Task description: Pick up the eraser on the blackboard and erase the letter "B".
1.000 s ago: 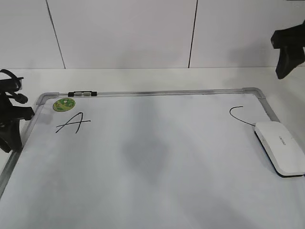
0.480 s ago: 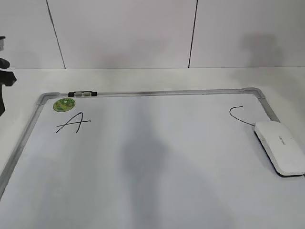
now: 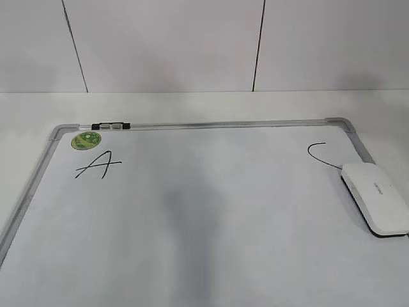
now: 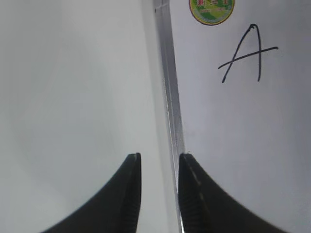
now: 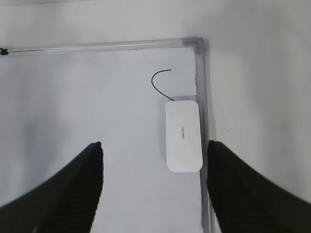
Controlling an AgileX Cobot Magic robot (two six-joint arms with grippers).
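The white eraser (image 3: 377, 198) lies flat at the right edge of the whiteboard (image 3: 211, 204), just below the black "C" (image 3: 317, 152). No letter "B" shows; the board between the "A" (image 3: 98, 165) and the "C" is blank. Neither gripper shows in the exterior view. My right gripper (image 5: 154, 145) is wide open and empty, high above the board, with the eraser (image 5: 183, 135) ahead between its fingers, nearer the right one. My left gripper (image 4: 159, 158) is slightly open and empty over the board's left frame (image 4: 170, 97), below the "A" (image 4: 248, 53).
A green round sticker (image 3: 85, 140) sits at the board's top left corner, also seen in the left wrist view (image 4: 211, 9). A small black-and-clear clip (image 3: 110, 126) sits on the top frame. The white table (image 3: 192, 102) surrounds the board; a wall stands behind.
Both arms have left the exterior view: the left one rose out at the left edge, the right one out at the top right. The eraser and letters have not moved.
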